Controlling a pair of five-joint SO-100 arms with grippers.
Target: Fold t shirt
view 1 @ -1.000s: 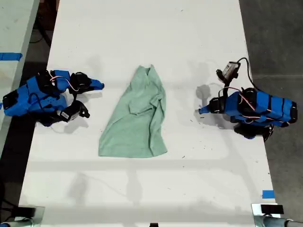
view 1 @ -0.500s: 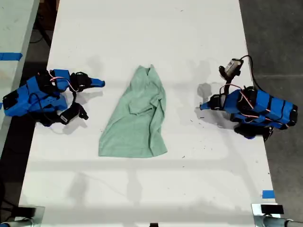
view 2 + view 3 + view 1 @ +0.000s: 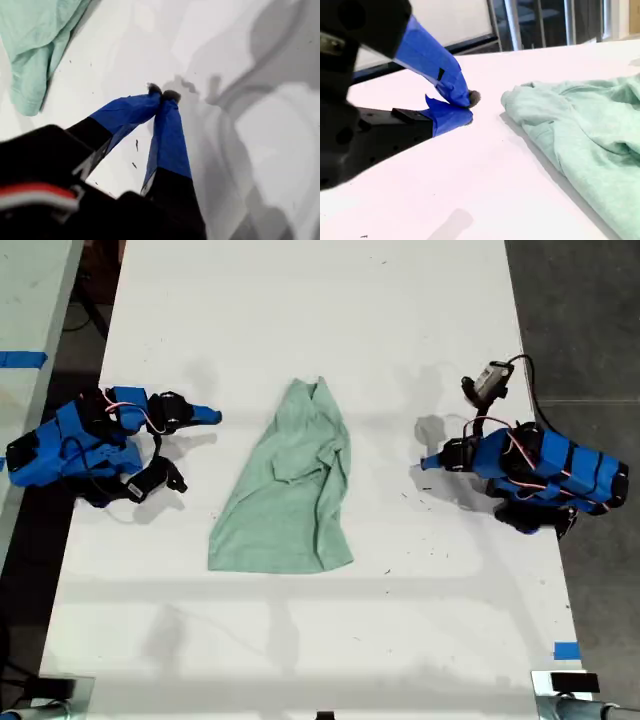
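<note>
My first tool (image 3: 162, 94) has its tips together, empty; my second tool (image 3: 465, 106) is also pinched on nothing. One t shirt (image 3: 290, 490) lies wrinkled on the desk (image 3: 300, 300) between the two tools, touching neither, with an end near my second tool. Folding looks unstarted, though the wrist views are tight. Next: open a tool and reach for a hem corner.

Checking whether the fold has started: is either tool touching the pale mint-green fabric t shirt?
Apart. The exterior view shows bare white table between the pale mint-green fabric t shirt and each tool.
</note>
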